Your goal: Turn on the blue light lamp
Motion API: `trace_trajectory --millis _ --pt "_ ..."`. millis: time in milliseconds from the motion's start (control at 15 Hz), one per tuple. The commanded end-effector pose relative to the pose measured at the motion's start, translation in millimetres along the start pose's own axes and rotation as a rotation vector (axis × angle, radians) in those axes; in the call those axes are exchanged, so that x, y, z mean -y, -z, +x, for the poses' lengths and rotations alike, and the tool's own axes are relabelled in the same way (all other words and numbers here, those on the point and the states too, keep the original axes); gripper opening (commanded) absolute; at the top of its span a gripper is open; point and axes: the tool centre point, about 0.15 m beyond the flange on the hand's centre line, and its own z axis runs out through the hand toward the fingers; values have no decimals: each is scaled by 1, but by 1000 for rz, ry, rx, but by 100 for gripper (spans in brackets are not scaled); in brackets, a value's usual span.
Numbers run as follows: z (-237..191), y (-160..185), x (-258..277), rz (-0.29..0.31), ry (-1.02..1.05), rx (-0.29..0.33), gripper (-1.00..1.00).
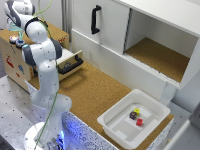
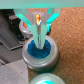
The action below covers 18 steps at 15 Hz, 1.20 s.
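The blue light lamp is a small blue dome in a grey round base. In the exterior view the blue light lamp sits on top of a wooden box at the exterior view's left. My gripper hangs directly over the dome with its two fingers pressed together and nothing between them. The tips are at or just above the dome's top; contact is unclear. In the exterior view the gripper is at the left, beside the arm. A paler teal dome sits beside the blue one.
The box has an open drawer with a black handle. A white cabinet with a black handle and an open compartment stands behind the cork table. A white tray with small coloured blocks sits near the front edge.
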Motion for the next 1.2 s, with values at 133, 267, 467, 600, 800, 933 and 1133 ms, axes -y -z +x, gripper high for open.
trace_trajectory --millis 133,267,467,600,800,933,1133 --pt "11 -4 -3 38 10 108 -100" --pt "11 -5 1 36 16 112 -100" --pt "10 -10 8 13 24 123 -100" --pt "6 -17 12 -69 43 136 -100" --pt "6 -6 14 -77 -19 45 -100" --pt "5 28 22 -163 -47 -35 100" --pt "1 85 44 -283 -53 -66 100"
